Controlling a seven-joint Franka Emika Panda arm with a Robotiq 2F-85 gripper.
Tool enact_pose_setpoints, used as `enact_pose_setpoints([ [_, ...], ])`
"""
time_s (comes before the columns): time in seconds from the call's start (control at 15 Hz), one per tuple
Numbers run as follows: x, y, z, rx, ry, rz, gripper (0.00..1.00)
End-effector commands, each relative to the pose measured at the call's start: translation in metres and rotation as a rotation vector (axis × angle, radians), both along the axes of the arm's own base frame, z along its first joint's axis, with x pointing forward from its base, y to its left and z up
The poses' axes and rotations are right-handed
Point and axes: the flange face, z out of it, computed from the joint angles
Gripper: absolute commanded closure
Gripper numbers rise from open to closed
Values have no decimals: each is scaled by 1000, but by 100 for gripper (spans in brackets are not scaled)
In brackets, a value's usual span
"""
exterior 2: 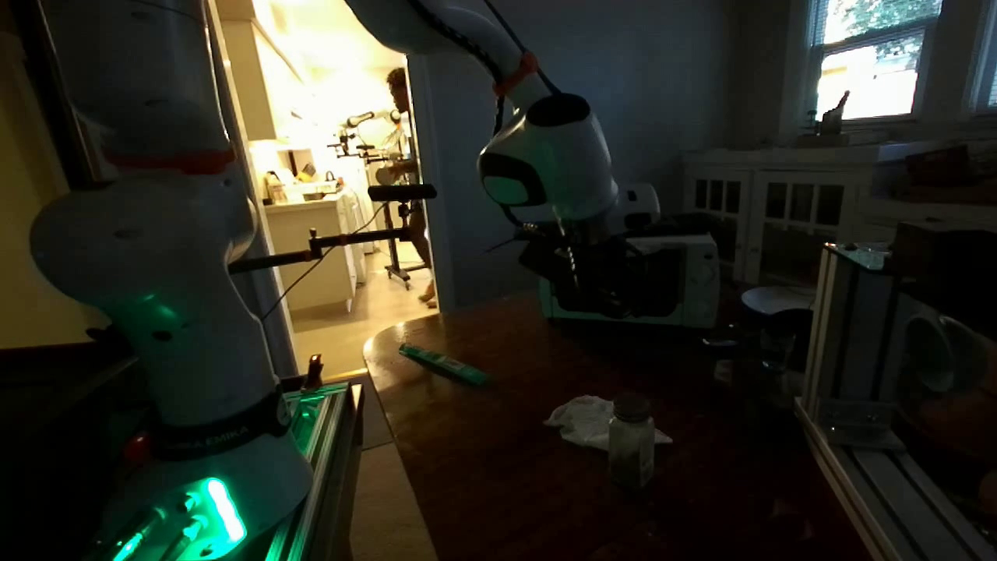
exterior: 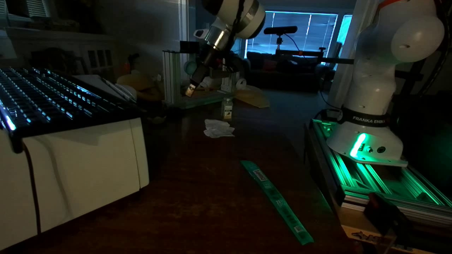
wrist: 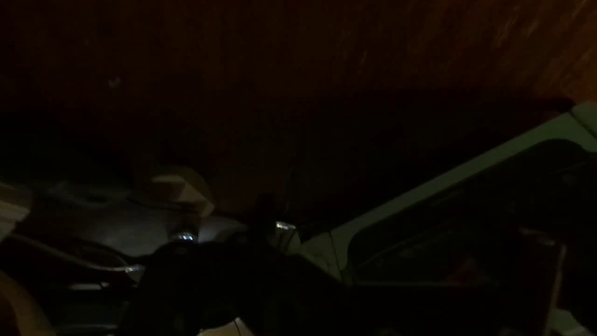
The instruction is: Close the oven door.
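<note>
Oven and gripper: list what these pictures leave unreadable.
Oven door: whether fully shut; the wrist view is too dark, and the arm covers part in an exterior view.
Gripper: how far open; side-on and dim in an exterior view, lost in shadow in the wrist view.
Oven: one end, cut off by the picture's left edge in an exterior view.

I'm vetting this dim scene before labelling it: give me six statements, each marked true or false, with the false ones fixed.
1. The glass jar stands upright on the table. True.
2. The pincer grips the jar. False: they are apart.
3. The oven stands on the table. True.
4. The green strip lies on the oven. False: it lies on the table.
5. In an exterior view, the jar hides part of the crumpled white sheet. True.
6. The light on the robot's base glows red. False: green.
</note>
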Motion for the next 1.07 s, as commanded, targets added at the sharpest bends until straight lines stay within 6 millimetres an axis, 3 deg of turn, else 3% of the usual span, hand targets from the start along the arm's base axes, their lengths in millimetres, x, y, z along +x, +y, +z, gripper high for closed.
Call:
enact_pose_setpoints([
  [0.0,-30,-16,0,-44,92,-86,0],
  [0.27,-31,-26,28,-86,123,-143,0],
  [0.47,-26,-20,68,-138,115,-159,0],
  [0.8,-30,35,171,-154,132,-194,0],
  [0.93,-32,54,203,-152,135,-208,0],
  [1.0,-25,42,182,-142,117,-186,0],
])
